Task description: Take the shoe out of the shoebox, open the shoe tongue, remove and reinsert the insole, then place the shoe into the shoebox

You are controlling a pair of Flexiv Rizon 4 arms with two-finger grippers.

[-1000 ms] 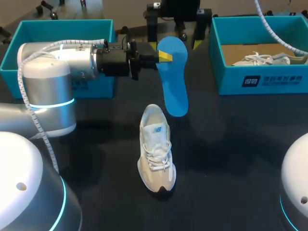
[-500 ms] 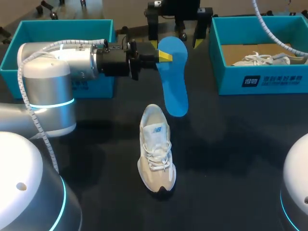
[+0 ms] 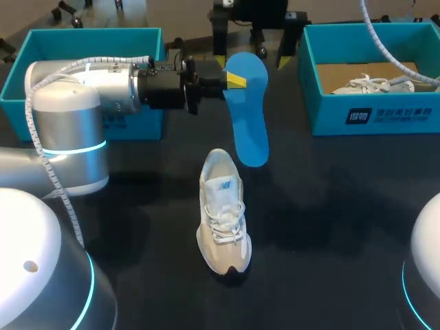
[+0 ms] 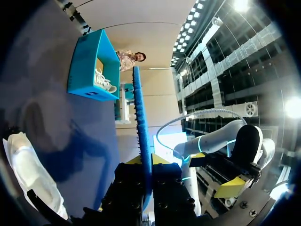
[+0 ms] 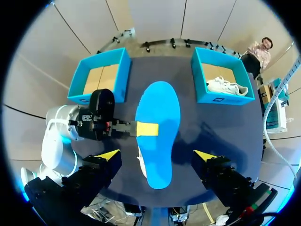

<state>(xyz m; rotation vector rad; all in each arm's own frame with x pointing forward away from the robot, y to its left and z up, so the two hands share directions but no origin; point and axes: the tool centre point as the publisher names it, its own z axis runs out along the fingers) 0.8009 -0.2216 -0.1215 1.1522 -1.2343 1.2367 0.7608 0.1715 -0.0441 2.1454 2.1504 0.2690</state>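
Head view: second shoe (image 3: 371,84) in right-hand shoebox (image 3: 371,115).

The left arm (image 3: 75,96) is silver, blue-ringed, with black wrist (image 3: 161,88) and white ribbed cable (image 3: 53,180).

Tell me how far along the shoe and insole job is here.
Done: the beige lace-up sneaker stands on the dark table, out of its box, and the blue foam insole is out of it. In hand: the left tool is shut on the insole, holding it in the air over the table. Left: reinserting the insole and putting the sneaker into the empty teal shoebox.
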